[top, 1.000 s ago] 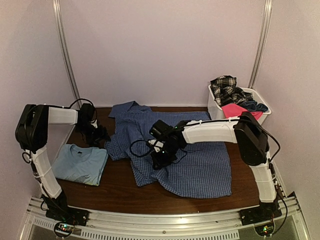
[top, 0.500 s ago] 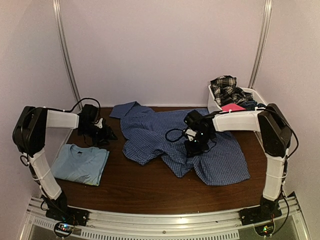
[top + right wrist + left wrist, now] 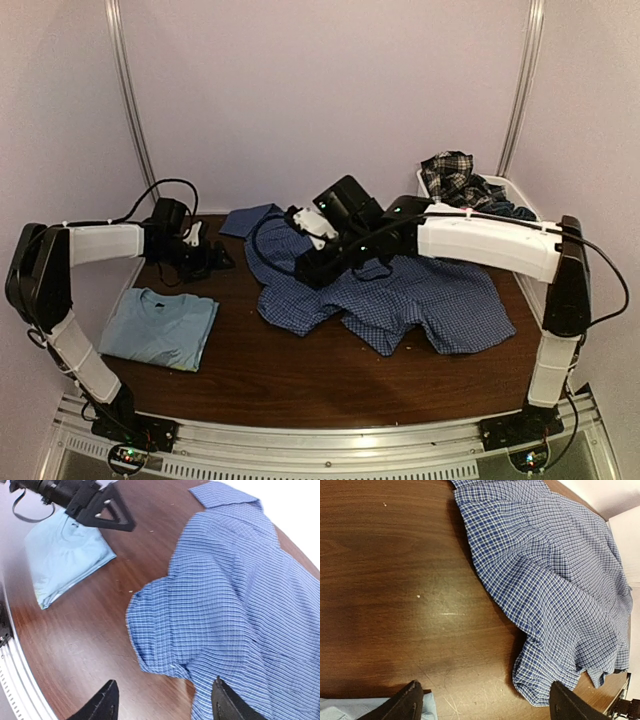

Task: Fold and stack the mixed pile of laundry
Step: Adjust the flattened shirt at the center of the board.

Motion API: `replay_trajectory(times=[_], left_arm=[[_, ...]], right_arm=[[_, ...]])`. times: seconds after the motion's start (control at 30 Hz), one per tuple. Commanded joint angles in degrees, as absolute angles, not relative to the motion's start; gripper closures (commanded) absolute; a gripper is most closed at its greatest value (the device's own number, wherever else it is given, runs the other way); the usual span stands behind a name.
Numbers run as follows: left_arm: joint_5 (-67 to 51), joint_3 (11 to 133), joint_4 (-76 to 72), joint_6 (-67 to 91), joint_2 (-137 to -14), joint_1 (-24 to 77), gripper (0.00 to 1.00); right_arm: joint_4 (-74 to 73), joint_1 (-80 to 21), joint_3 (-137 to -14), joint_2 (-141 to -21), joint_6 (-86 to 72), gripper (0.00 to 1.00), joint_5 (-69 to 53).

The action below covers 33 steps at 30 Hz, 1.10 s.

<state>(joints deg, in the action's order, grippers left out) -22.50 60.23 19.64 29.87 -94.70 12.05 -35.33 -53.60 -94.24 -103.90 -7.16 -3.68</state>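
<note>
Right end effector (image 3: 165, 706) spread wide, empty, poised above left edge of crumpled blue check shirt (image 3: 420, 300) lying mid-tabletop (image 3: 300, 385). Left end effector (image 3: 487, 707) also wide, empty, over bare wood just left of shirt. Folded light blue T-shirt (image 3: 160, 328) near left. Plaid piece (image 3: 450, 175) heaped at far right.

The top view sits high behind the arm bases, tilted down across the whole dark brown wooden table (image 3: 280, 385) toward the far wall. The left wrist view hangs low over the table's left part, looking down. The right wrist view sits higher over the middle, facing left and down. All three share the blue small-check button shirt (image 3: 430, 305) and the folded light blue T-shirt (image 3: 155, 328).
</note>
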Motion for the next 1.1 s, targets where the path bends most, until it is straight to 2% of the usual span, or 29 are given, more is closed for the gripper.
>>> replay_trajectory(times=[0.0, 0.17, 0.37, 0.47, 0.63, 0.7, 0.77, 0.83, 0.93, 1.07], left_arm=[[-21.0, 61.3, 19.8, 29.0, -92.7, 11.9, 0.1], [-20.1, 59.9, 19.4, 27.3, -89.8, 11.9, 0.08], [-16.4, 55.2, 16.6, 26.2, -83.2, 11.9, 0.03], [-15.7, 53.7, 15.8, 24.9, -80.8, 11.9, 0.02], [-14.2, 51.2, 13.8, 23.4, -78.5, 11.2, 0.02], [-14.7, 50.4, 12.9, 23.4, -78.2, 10.5, 0.02], [-15.1, 49.8, 11.7, 23.9, -77.9, 10.2, 0.02], [-15.4, 49.5, 10.8, 24.2, -77.9, 10.1, 0.02], [-15.9, 49.6, 10.4, 24.3, -78.1, 10.1, 0.02], [-16.5, 49.7, 10.0, 23.8, -77.8, 10.1, 0.02]], right_arm=[[-35.2, -58.0, -102.3, -116.3, -3.1, 0.4, -7.8], [-36.1, -60.1, -110.6, -126.8, -3.5, 0.41, -9.6], [-38.6, -60.5, -116.8, -135.1, -3.5, 0.38, -3.1], [-40.2, -60.5, -118.2, -137.3, -2.2, 0.4, 1.0], [-44.1, -60.8, -118.1, -139.5, 2.9, 0.56, 8.0], [-44.4, -60.8, -116.7, -138.6, 4.7, 0.74, 8.4], [-43.3, -61.0, -114.3, -136.4, 6.0, 0.79, 7.0], [-41.0, -61.7, -111.6, -133.2, 6.6, 0.74, 5.2], [-37.1, -62.6, -107.4, -129.9, 7.1, 0.59, 2.4], [-37.5, -62.4, -106.9, -132.5, 7.0, 0.55, 2.7]])
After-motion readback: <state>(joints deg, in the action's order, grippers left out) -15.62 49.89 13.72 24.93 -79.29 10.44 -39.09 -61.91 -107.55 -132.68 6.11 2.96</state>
